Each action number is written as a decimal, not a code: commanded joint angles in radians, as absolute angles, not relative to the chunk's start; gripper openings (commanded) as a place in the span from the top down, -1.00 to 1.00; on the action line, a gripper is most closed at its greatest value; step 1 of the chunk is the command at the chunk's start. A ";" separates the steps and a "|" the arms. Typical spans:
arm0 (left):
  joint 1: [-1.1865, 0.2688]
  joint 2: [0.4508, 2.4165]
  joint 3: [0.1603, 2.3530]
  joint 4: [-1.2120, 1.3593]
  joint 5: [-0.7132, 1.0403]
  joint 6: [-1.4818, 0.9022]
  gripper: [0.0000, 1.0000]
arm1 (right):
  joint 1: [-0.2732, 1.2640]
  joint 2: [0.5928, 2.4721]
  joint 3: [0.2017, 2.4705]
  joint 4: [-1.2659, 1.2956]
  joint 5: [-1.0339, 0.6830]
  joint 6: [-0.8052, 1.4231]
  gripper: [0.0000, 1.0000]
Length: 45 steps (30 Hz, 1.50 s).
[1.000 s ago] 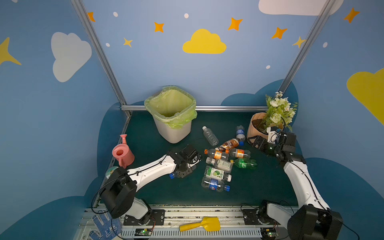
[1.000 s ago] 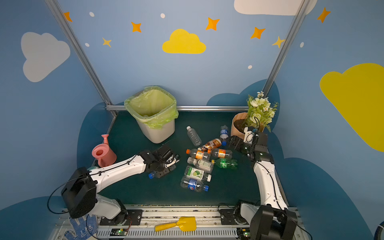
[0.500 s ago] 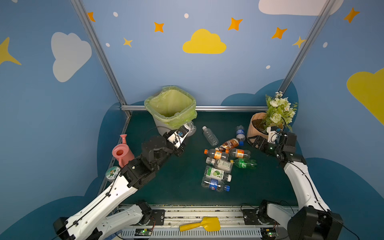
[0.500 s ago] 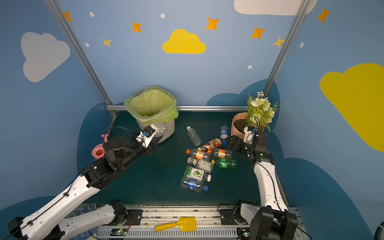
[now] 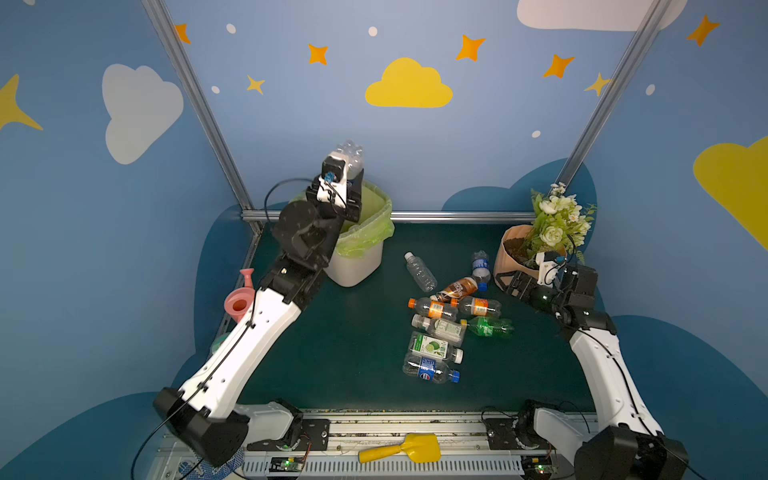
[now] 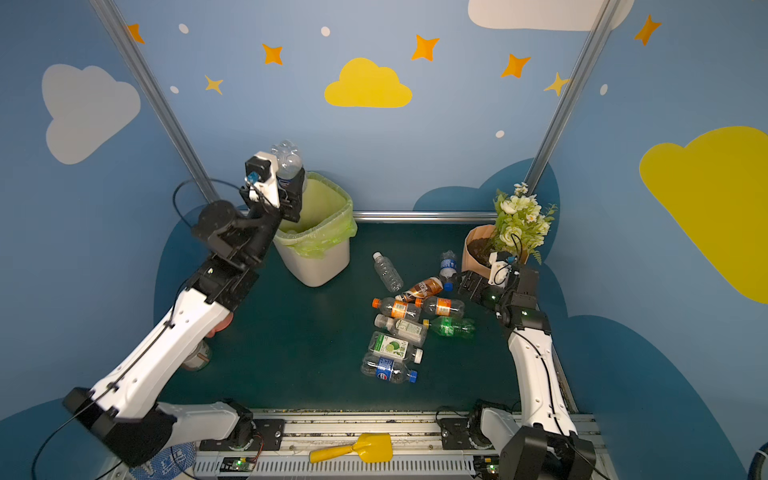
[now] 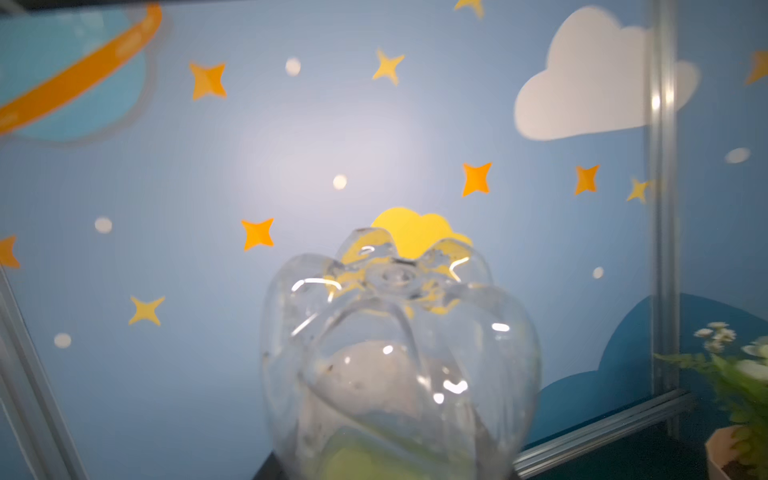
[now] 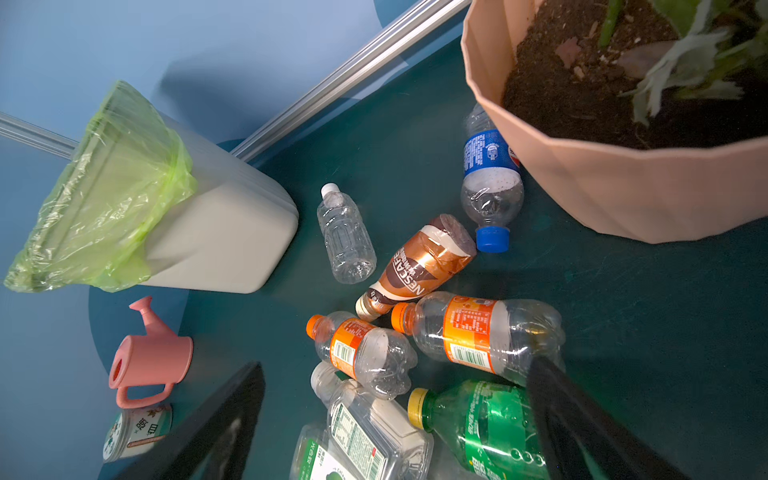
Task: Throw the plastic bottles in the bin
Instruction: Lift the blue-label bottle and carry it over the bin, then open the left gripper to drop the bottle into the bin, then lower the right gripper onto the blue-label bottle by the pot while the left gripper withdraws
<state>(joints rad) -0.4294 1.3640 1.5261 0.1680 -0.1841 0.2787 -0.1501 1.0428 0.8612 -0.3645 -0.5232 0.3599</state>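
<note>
My left gripper (image 5: 353, 176) (image 6: 292, 180) is raised over the near rim of the bin (image 5: 374, 226) (image 6: 328, 232), a white wastebasket with a yellow-green bag. It is shut on a clear plastic bottle (image 5: 351, 153) (image 6: 286, 154), base up. In the left wrist view that bottle's base (image 7: 399, 353) fills the lower middle and hides the fingers. Several plastic bottles lie on the green mat right of the bin: a clear one (image 5: 420, 272), a blue-labelled one (image 5: 481, 266), a brown one (image 5: 457, 289), two orange-capped ones (image 5: 434, 308), a green one (image 5: 488, 327). My right gripper (image 5: 509, 284) (image 8: 395, 365) hangs open beside the flowerpot, to the right of the bottles.
A tan flowerpot (image 5: 515, 253) with flowers stands at the back right, close behind my right gripper. A pink watering can (image 5: 240, 297) sits left of the bin, with a small jar (image 6: 197, 357) near it. A yellow scoop (image 5: 411, 451) lies on the front rail.
My left arm has lifted the clear bottle from the mat up to above the bin's rim. The right arm has not moved.
</note>
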 commanded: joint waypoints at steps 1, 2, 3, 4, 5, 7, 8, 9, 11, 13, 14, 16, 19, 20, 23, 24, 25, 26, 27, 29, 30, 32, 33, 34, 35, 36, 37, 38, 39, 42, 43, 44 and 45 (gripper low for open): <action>-0.346 1.449 1.562 -0.027 -0.130 0.043 -0.51 | -0.152 1.014 0.859 -0.378 -0.539 0.359 -0.93; -0.335 1.468 1.565 -0.048 -0.124 0.023 -0.63 | -0.151 1.013 0.860 -0.378 -0.539 0.357 -0.93; -0.320 1.490 1.595 -0.119 -0.113 -0.009 -0.76 | -0.150 1.014 0.865 -0.380 -0.543 0.357 -0.93; -0.313 1.507 1.645 -0.193 -0.097 -0.044 -0.98 | -0.148 1.017 0.879 -0.389 -0.545 0.357 -0.93; -0.311 1.517 1.686 -0.238 -0.087 -0.057 -1.00 | -0.145 1.020 0.893 -0.400 -0.549 0.353 -0.93; -0.316 1.508 1.745 -0.258 -0.080 -0.054 -1.00 | -0.131 1.026 0.929 -0.417 -0.540 0.344 -0.93; -0.322 1.492 1.751 -0.238 -0.083 -0.051 -1.00 | -0.124 1.029 0.940 -0.420 -0.531 0.341 -0.93; -0.326 1.469 1.748 -0.208 -0.080 -0.045 -1.00 | -0.114 1.031 0.951 -0.422 -0.517 0.337 -0.93; -0.348 1.411 1.718 -0.141 -0.062 -0.020 -1.00 | -0.097 1.033 0.960 -0.423 -0.487 0.332 -0.93; -0.389 1.349 1.654 -0.058 -0.076 0.015 -1.00 | -0.081 1.040 0.960 -0.421 -0.466 0.331 -0.93; -0.419 1.316 1.615 -0.019 -0.094 0.042 -1.00 | -0.072 1.045 0.963 -0.421 -0.456 0.329 -0.93; -0.468 1.270 1.554 0.025 -0.125 0.098 -1.00 | -0.055 1.058 0.973 -0.427 -0.435 0.325 -0.93; -0.520 1.214 1.481 0.038 -0.168 0.139 -1.00 | -0.016 1.084 1.000 -0.432 -0.387 0.316 -0.93; -0.530 1.193 1.452 0.038 -0.177 0.138 -1.00 | -0.002 1.097 1.011 -0.434 -0.361 0.314 -0.93; -0.540 1.133 1.356 0.052 -0.196 0.118 -1.00 | 0.036 1.144 1.037 -0.435 -0.302 0.331 -0.92; -0.542 1.113 1.326 0.052 -0.203 0.112 -1.00 | 0.052 1.164 1.046 -0.434 -0.287 0.338 -0.92; -0.544 1.096 1.301 0.048 -0.208 0.108 -1.00 | 0.064 1.180 1.054 -0.433 -0.273 0.340 -0.92; -0.545 1.077 1.277 0.041 -0.216 0.103 -1.00 | 0.079 1.202 1.066 -0.433 -0.256 0.341 -0.92; -0.547 1.058 1.250 0.035 -0.224 0.089 -1.00 | 0.095 1.225 1.078 -0.433 -0.231 0.337 -0.92; -0.546 1.022 1.194 0.038 -0.224 0.056 -1.00 | 0.124 1.278 1.112 -0.442 -0.183 0.320 -0.91; -0.547 1.008 1.172 0.038 -0.225 0.043 -1.00 | 0.136 1.306 1.133 -0.453 -0.162 0.311 -0.91; -0.549 0.980 1.131 0.028 -0.242 0.010 -1.00 | 0.164 1.384 1.198 -0.492 -0.109 0.291 -0.90; -0.549 0.968 1.114 0.024 -0.252 -0.002 -1.00 | 0.176 1.417 1.224 -0.511 -0.083 0.282 -0.90; -0.549 0.955 1.089 0.022 -0.259 -0.016 -1.00 | 0.191 1.459 1.264 -0.531 -0.054 0.269 -0.90; -0.551 0.942 1.065 0.021 -0.268 -0.031 -1.00 | 0.204 1.501 1.295 -0.545 -0.028 0.257 -0.90; -0.550 0.932 1.044 0.020 -0.275 -0.048 -1.00 | 0.211 1.537 1.320 -0.556 -0.009 0.250 -0.90; -0.551 0.919 1.018 0.019 -0.283 -0.063 -1.00 | 0.215 1.579 1.353 -0.571 0.008 0.242 -0.90; -0.551 0.905 0.995 0.017 -0.291 -0.078 -1.00 | 0.220 1.619 1.387 -0.588 0.024 0.233 -0.89; -0.551 0.896 0.975 0.011 -0.300 -0.093 -1.00 | 0.222 1.652 1.416 -0.604 0.037 0.229 -0.89; -0.552 0.862 0.917 -0.011 -0.314 -0.132 -1.00 | 0.221 1.763 1.506 -0.658 0.069 0.218 -0.88; -0.550 0.851 0.900 -0.018 -0.322 -0.140 -1.00 | 0.222 1.795 1.532 -0.667 0.078 0.216 -0.88; -0.550 0.839 0.883 -0.025 -0.330 -0.148 -1.00 | 0.222 1.822 1.554 -0.672 0.083 0.213 -0.87; -0.550 0.829 0.868 -0.034 -0.340 -0.159 -1.00 | 0.224 1.842 1.568 -0.674 0.090 0.210 -0.86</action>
